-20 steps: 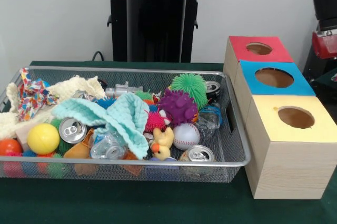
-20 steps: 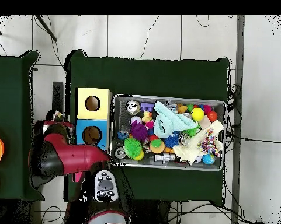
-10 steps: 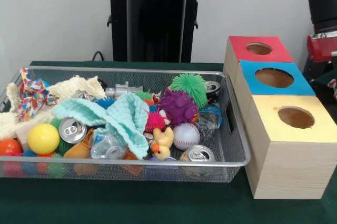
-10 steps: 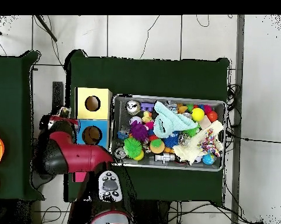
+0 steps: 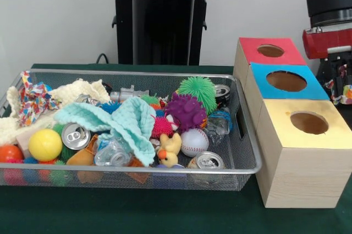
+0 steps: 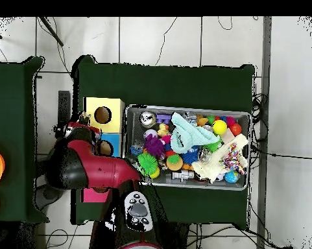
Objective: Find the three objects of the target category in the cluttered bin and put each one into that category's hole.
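On the green table (image 5: 165,212), a wire mesh bin (image 5: 242,129) stands just beside a row of three wooden boxes. The red and black arm (image 5: 327,3) descends at the right edge of the front view, outside the bin. In the overhead view the arm (image 6: 87,170) covers the red-topped box and most of the blue-topped one; only the yellow box (image 6: 103,115) shows in full.

Front view, box order from near to far:
- yellow box (image 5: 300,157), with brown hole (image 5: 309,122);
- blue box (image 5: 264,88), with brown hole (image 5: 286,81);
- red box (image 5: 247,50), with brown hole (image 5: 270,50).

The gripper (image 5: 338,77) hangs beside the yellow box, on the side away from the bin, well apart from all bin contents. A multicoloured patterned scrap (image 5: 345,90) shows at the gripper, cut off by the picture edge. The gripper is clamped on it.

Bin contents:
- a mint cloth (image 5: 126,121) draped over the middle, hiding items beneath;
- a cream cloth (image 5: 77,91) and a patterned rag (image 5: 33,99) at the far-left corner;
- a green spiky ball (image 5: 198,90), touching a purple spiky ball (image 5: 186,112);
- a yellow ball (image 5: 45,144) and a baseball (image 5: 194,141);
- a near can (image 5: 209,161) at the front rim, a left can (image 5: 75,135), a far can (image 5: 222,91);
- a yellow duck (image 5: 169,150) just beside the baseball.

Smaller items below these are too tangled to identify.
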